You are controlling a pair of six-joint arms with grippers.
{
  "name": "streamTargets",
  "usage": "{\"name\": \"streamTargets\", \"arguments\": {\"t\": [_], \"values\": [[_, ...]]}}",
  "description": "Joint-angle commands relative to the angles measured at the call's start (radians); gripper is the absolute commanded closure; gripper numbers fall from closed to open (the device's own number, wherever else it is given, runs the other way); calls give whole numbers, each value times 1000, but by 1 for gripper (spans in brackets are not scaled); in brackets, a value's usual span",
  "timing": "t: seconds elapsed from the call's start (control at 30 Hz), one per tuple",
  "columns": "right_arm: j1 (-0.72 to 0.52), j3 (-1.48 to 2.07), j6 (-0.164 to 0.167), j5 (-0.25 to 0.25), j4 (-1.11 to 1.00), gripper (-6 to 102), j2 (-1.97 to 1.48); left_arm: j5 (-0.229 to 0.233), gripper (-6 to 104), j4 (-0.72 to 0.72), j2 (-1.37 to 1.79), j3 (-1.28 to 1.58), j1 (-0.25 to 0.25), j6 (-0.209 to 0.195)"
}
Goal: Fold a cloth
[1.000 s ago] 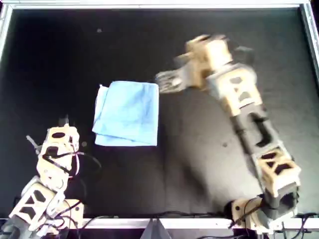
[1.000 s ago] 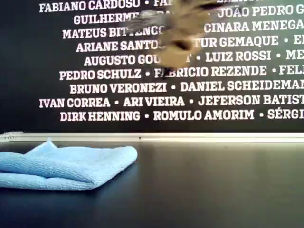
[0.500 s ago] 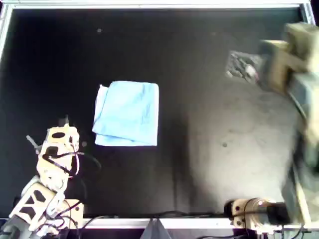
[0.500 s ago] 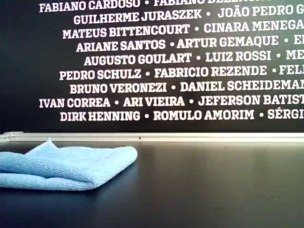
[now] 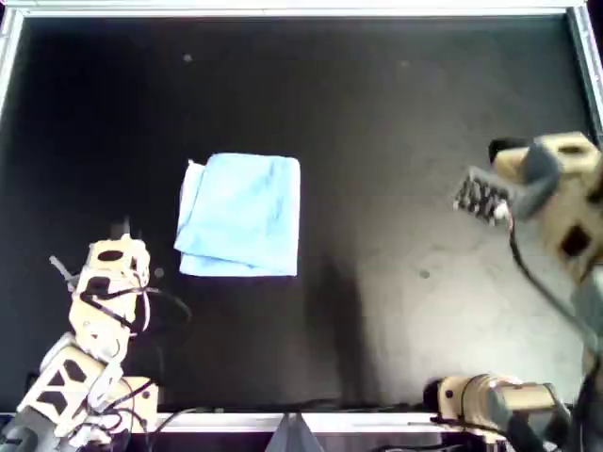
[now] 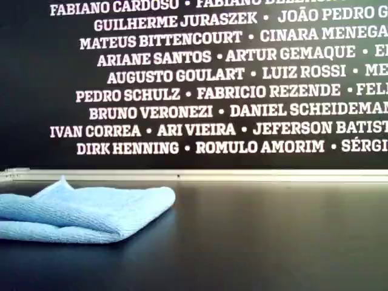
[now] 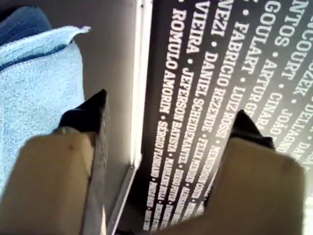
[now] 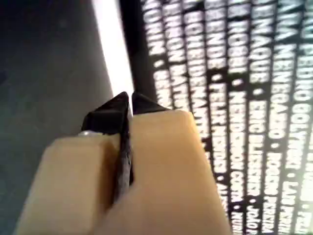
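Note:
The light-blue cloth [image 5: 240, 215] lies folded into a small rectangle on the black table, left of centre in the overhead view. It shows as a flat stack of layers [image 6: 85, 209] at the exterior view's left. My left gripper [image 5: 122, 230] rests near the overhead view's lower left, short of the cloth and not touching it. Its fingers are spread wide and empty in the left wrist view [image 7: 168, 117], where the cloth's edge [image 7: 34, 73] shows beside one finger. My right gripper [image 5: 479, 196] hovers far off at the overhead view's right, fingers pressed together on nothing [image 8: 128, 100].
A white rail [image 5: 283, 9] frames the black table [image 5: 377, 113], and a dark wall with white printed names [image 6: 212, 79] stands behind it. The right arm's base [image 5: 485, 400] and the left arm's base [image 5: 66, 386] sit along the overhead view's bottom edge.
The right arm swung away from beside the cloth's corner to the overhead view's right side, leaving the exterior view. The cloth and left arm have not moved.

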State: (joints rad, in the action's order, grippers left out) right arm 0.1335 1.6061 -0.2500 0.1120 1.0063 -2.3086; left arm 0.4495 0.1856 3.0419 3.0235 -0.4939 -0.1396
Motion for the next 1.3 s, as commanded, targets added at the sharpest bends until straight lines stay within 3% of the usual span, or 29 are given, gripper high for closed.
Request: {"name": "streamTargets", "arguments": {"t": [0.0, 0.13, 0.2, 0.37, 0.47, 0.77, 1.0, 1.07, 1.23, 1.27], "values": [[-26, 252, 2, -5, -187, 96, -91, 6, 11, -5, 8, -12, 25, 6], [-86, 522, 3, -3, -350, 96, -149, 8, 11, -5, 9, -12, 25, 6], [-109, 637, 23, -3, -456, 96, -192, 8, 11, -5, 6, -12, 25, 6], [-120, 896, 160, 11, -724, 96, -383, 8, 11, -5, 5, -12, 25, -6], [-120, 1022, 210, -2, -818, 96, -485, 8, 11, -5, 5, -12, 25, -6], [-123, 1229, 219, -3, -842, 96, -617, 9, 11, -3, 18, -12, 26, 8], [-123, 1293, 204, -3, -844, 96, -618, 15, 10, -3, 20, -12, 28, 8], [-123, 1295, 204, -3, -844, 96, -617, 51, 10, -3, 11, -12, 28, 8], [-121, 1331, 202, -3, -844, 96, -617, 247, 11, -2, 25, -11, 23, 8], [-121, 1348, 202, -3, -844, 95, -617, 264, 11, -2, 25, -11, 21, 8]]}}
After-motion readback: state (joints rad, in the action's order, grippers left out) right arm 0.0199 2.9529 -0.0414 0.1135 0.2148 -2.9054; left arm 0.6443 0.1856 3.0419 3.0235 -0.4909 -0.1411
